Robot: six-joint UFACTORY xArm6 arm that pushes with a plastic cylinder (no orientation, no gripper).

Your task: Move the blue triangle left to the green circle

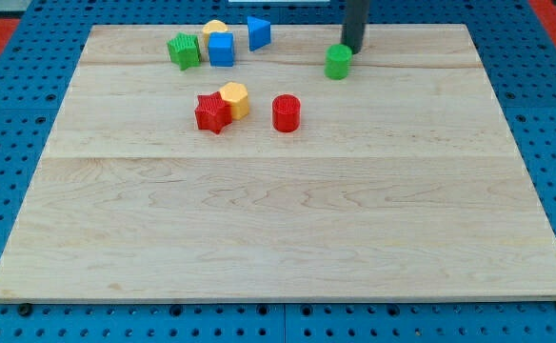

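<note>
The blue triangle point(258, 32) lies near the view's top, left of centre. The green circle point(337, 62) stands to its right and a little lower, well apart from it. My tip point(352, 51) is at the end of the dark rod that comes down from the view's top edge. It sits just up and right of the green circle, touching or almost touching it, and far right of the blue triangle.
A green star point(184, 50), a blue cube point(221, 49) and a yellow block point(214, 29) cluster left of the triangle. A red star point(211, 112), a yellow hexagon point(234, 99) and a red cylinder point(286, 112) sit lower on the wooden board point(278, 210).
</note>
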